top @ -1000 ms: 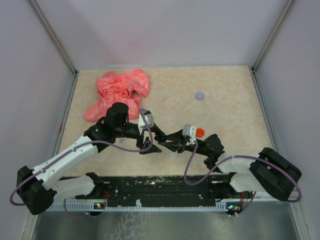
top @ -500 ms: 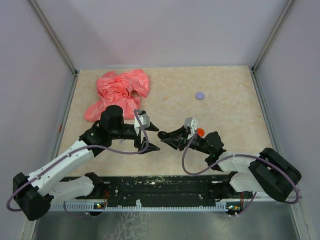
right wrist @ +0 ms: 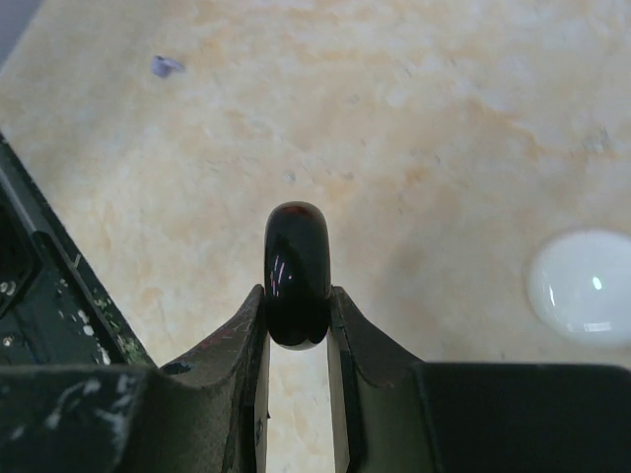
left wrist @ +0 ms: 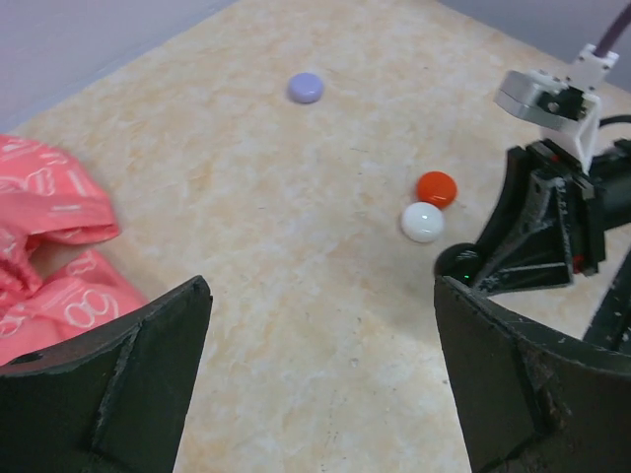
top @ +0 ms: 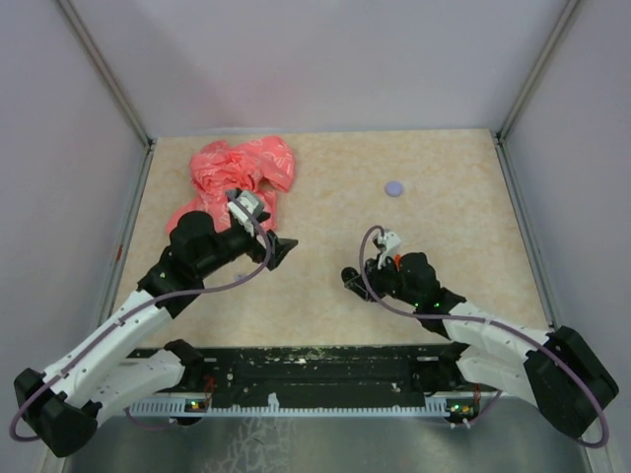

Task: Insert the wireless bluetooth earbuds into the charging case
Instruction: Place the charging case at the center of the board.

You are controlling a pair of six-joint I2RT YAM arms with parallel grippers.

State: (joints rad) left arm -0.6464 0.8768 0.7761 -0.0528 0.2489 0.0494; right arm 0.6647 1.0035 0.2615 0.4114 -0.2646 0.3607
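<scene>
My right gripper (right wrist: pixel 296 301) is shut on a glossy black round case (right wrist: pixel 297 264), held on edge just above the table. In the top view the right gripper (top: pixel 351 279) sits at centre front. A tiny pale purple earbud (right wrist: pixel 168 66) lies on the table beyond it. My left gripper (top: pixel 281 248) is open and empty, its jaws wide apart (left wrist: pixel 320 305) over bare table, left of the right gripper. A white disc (left wrist: pixel 422 222), a red disc (left wrist: pixel 436 187) and a pale purple disc (left wrist: pixel 305 88) lie on the table. Other earbuds are not visible.
A crumpled pink plastic bag (top: pixel 232 177) lies at the back left, close to the left gripper, and shows in the left wrist view (left wrist: pixel 49 256). The purple disc (top: pixel 394 187) is at the back right. The white disc (right wrist: pixel 582 286) lies just right of the right gripper.
The two grippers were tip to tip at the centre and have parted. The left arm drew back to the left and up; the right gripper swung round, holding the black case.
</scene>
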